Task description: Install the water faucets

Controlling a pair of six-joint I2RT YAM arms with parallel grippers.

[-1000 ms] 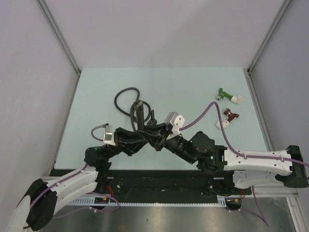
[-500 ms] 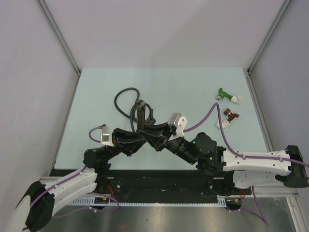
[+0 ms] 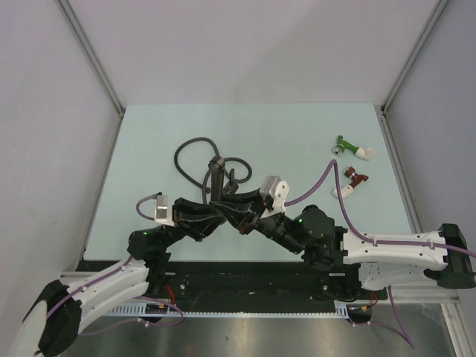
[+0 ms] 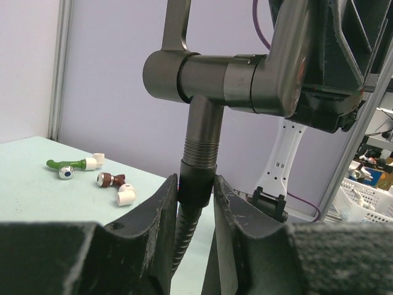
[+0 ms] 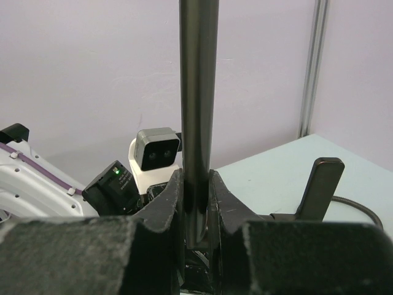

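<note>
left gripper (image 4: pixel 194 187) pinched tight on hose (image 4: pixel 184 239) collar, just under faucet (image 4: pixel 206 77) threaded stub. right gripper (image 5: pixel 196 187) clamped on faucet's long arm, held upright over table (image 3: pixel 297 126) near-middle. far right, lying apart: green fitting (image 3: pixel 348 146), red fitting (image 3: pixel 355 178).

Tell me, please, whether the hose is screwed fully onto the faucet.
Not fully. The hose nut, clamped in the left gripper, sits at the faucet stub's tip, bare threads showing above; whether any caught, cannot tell.
</note>
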